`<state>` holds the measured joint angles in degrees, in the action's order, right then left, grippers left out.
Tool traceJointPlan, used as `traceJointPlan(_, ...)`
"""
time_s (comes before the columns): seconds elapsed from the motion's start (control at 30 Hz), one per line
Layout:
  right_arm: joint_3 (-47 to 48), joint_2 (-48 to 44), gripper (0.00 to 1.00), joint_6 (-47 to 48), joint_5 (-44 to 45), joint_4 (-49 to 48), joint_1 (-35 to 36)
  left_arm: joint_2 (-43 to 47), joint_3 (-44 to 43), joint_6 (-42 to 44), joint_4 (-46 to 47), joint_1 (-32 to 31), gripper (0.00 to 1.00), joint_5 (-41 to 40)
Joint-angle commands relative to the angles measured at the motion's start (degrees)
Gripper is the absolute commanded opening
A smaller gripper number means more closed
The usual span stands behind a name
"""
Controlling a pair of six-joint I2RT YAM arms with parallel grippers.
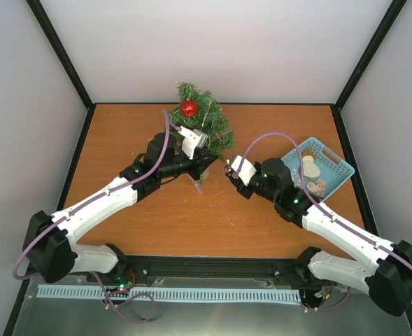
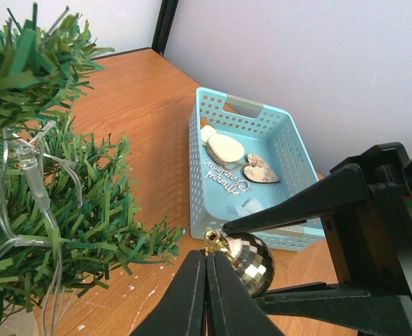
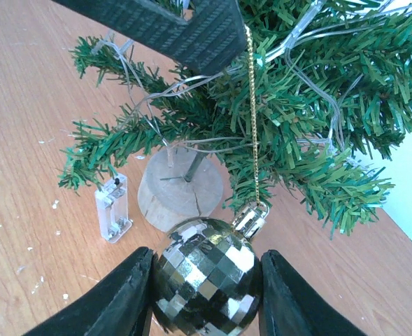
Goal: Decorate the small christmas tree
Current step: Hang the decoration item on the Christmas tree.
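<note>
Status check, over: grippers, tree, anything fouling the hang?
Left gripper shut on gold cord. Right gripper shut on mirror ball. Small christmas tree close behind, red bauble hung. Light wire strung through nearby branches.

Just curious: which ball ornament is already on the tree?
The shiny red ball high on the small green tree; the right gripper clamps the mirrored ball.

tree (image 1: 204, 124): rear centre of table (image 1: 122, 147) | basket (image 1: 340, 166): right of tree | ball (image 3: 204, 269): before tree, in right gripper (image 3: 207, 287)
</note>
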<state>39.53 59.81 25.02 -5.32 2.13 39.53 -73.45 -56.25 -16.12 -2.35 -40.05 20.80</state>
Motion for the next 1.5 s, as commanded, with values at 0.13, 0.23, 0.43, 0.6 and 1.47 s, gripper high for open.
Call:
traceJointPlan(0.13,-4.5,-3.8,0.39,2.5,-3.5,-6.8,0.2,-0.9,-2.4,1.0,2.4,-0.7,0.01,-0.4)
traceJointPlan(0.23,-5.3,-3.7,0.38,4.1,-3.8,-8.4,0.1,-1.5,-3.0,1.1,2.3,-0.8,0.01,0.1)
traceJointPlan(0.43,-5.0,-3.3,0.38,6.1,-2.8,-9.2,0.1,-2.5,-3.7,0.9,2.2,-0.9,0.02,0.9)
traceJointPlan(0.6,-5.0,-3.0,0.38,7.0,-1.8,-9.5,0.2,-3.3,-4.4,1.1,1.5,-1.4,0.02,0.5)
traceJointPlan(1.47,-7.8,-0.2,0.39,6.6,4.9,-11.4,0.1,-5.5,-4.6,2.1,-0.2,-1.8,0.03,-2.0)
